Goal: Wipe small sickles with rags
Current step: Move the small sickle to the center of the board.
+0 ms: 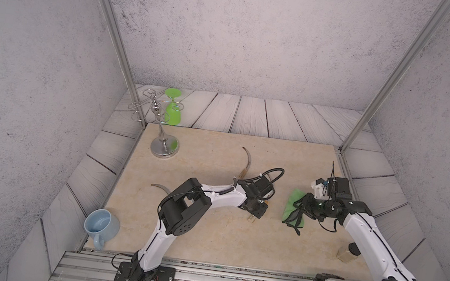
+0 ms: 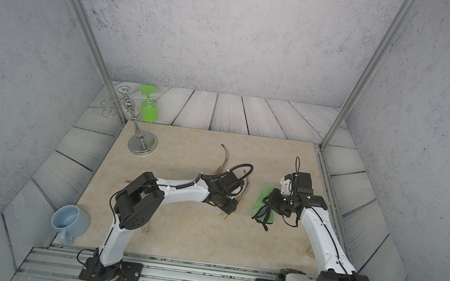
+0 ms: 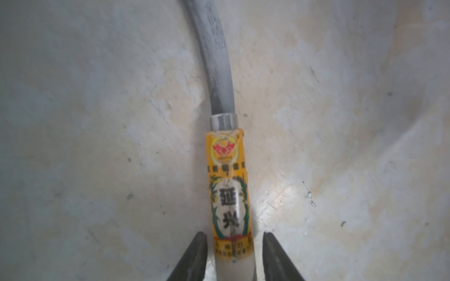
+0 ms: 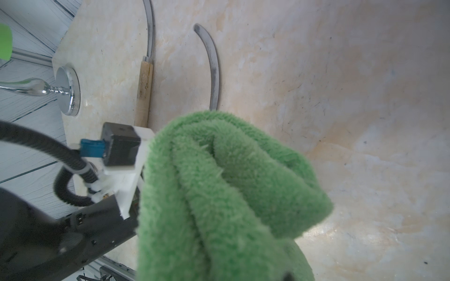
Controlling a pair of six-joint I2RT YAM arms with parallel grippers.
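Sickle [image 3: 229, 194], orange-labelled, flat on the tabletop [image 3: 97, 146] just below centre in both top views: we judge it light, stiff, sharp, best held by its wooden handle, which the left pincer [image 3: 234, 234] straddles narrowly open, untouching; right pincer [image 1: 300, 208] grips the soft rag [image 4: 219, 182].

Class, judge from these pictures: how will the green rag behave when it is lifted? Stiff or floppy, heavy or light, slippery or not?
Probably floppy: the rag bends into soft, rounded folds. Likely light for its bulk and not slippery, given its fuzzy pile. Nothing rigid shows in it, so it should neither roll nor break.
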